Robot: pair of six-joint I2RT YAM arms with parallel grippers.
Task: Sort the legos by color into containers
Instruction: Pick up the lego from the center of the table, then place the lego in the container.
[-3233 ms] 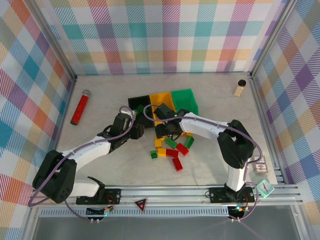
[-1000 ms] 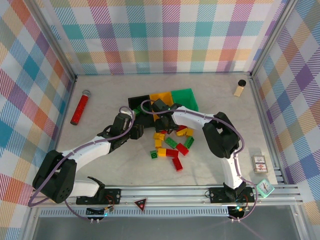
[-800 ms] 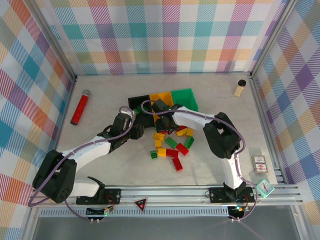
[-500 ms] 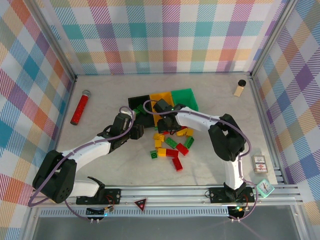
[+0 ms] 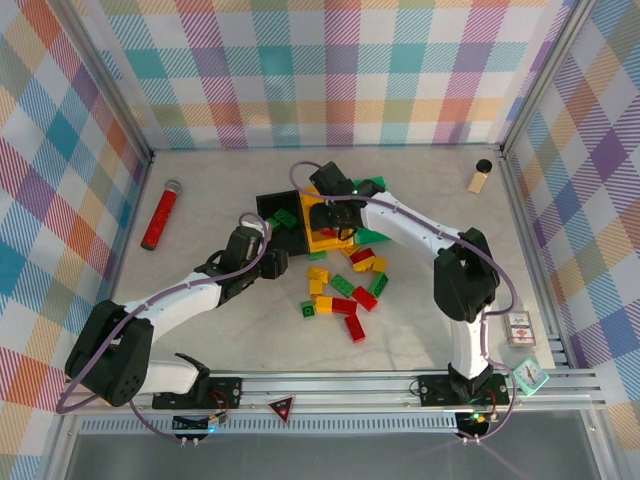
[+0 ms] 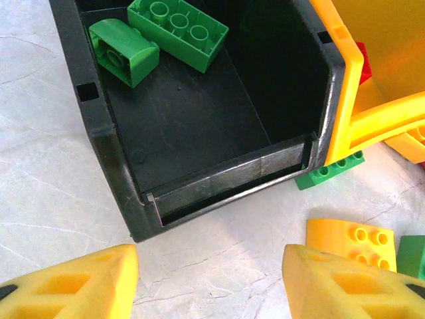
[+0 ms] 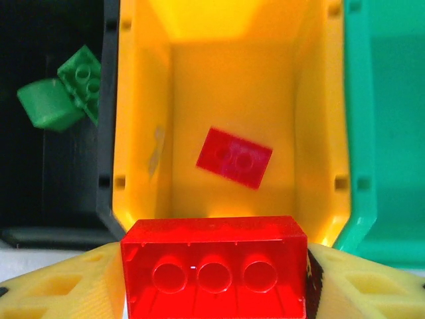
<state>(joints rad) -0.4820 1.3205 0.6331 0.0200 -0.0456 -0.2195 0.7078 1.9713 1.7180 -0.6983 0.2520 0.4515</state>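
– red brick (image 7: 214, 266) clamped in the right claw (image 7: 214, 292), anyone else see that? it's pinched between the two yellow fingers (image 7: 60, 292) at the bottom of the right wrist view, hollow underside facing the camera, with the open yellow bin (image 7: 143, 119) just behind it.

– yep, squeezed from both sides. a second red brick (image 7: 234, 157) lies flat on that bin's floor, mid frame. the black bin (image 7: 40, 193) on the left has two green bricks (image 7: 63, 100) in its upper corner, and the green bin (image 7: 385, 133) runs down the right edge.

– and the left claw (image 6: 209, 279)?

– jaws apart, nothing between them. it hangs over the table (image 6: 60, 166) just in front of the black bin's near wall. a small green brick (image 6: 330, 171) pokes out from under the yellow bin's corner, and a yellow brick (image 6: 352, 236) sits lower right.

– from the top camera the loose legos (image 5: 345, 285) are scattered on the table just below the bins, centre of frame.
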